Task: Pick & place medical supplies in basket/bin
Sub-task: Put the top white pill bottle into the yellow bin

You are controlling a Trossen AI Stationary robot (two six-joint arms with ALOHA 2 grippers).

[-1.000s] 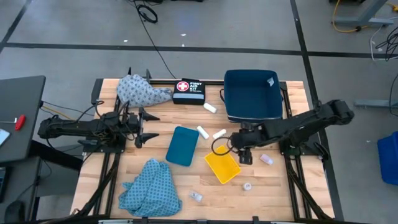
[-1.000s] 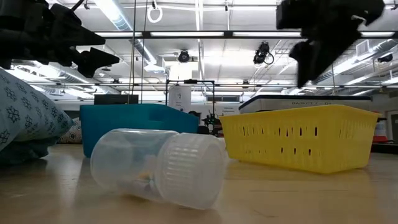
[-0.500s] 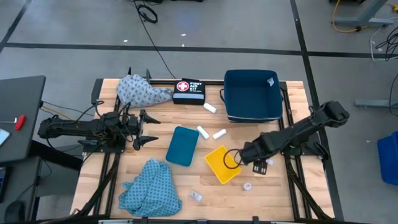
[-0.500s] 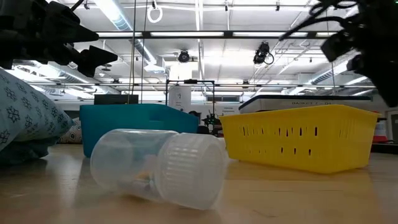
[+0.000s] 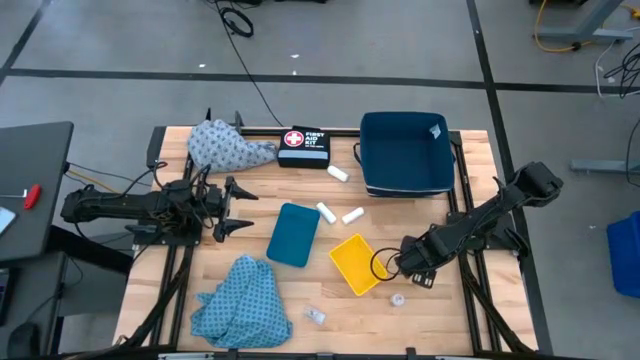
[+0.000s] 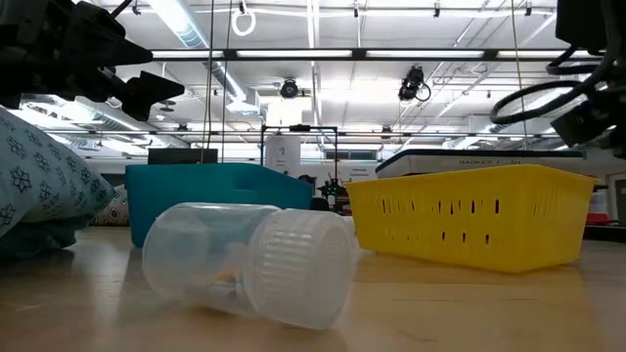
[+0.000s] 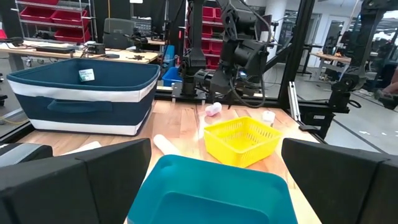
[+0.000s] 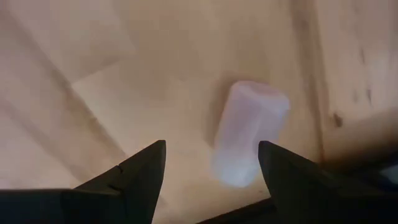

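My right gripper (image 8: 211, 163) is open and points down just right of the yellow basket (image 5: 357, 264). A pale vial (image 8: 249, 132) lies on its side on the wood just ahead of the fingers, untouched; the gripper (image 5: 414, 268) hides it from above. Another vial (image 5: 397, 298) lies nearer the near edge, and a third (image 5: 315, 316) (image 6: 249, 259) lies near the front cloth. Three white rolls (image 5: 326, 212) (image 5: 352, 215) (image 5: 339, 173) lie mid-table. One patterned cloth (image 5: 228, 146) sits at the far left, the other (image 5: 243, 302) at the near left. My left gripper (image 5: 235, 208) waits open at the table's left.
A dark blue bin (image 5: 407, 152) stands at the far right, with the black first aid pouch (image 5: 303, 146) to its left. A teal tray (image 5: 295, 234) lies between the left gripper and the yellow basket. Bare wood shows along the near edge, right of the front cloth.
My right gripper has swung from over the far side of the yellow basket toward the table's right and near edge, ending above the vial right of the basket. Nothing on the table has shifted.
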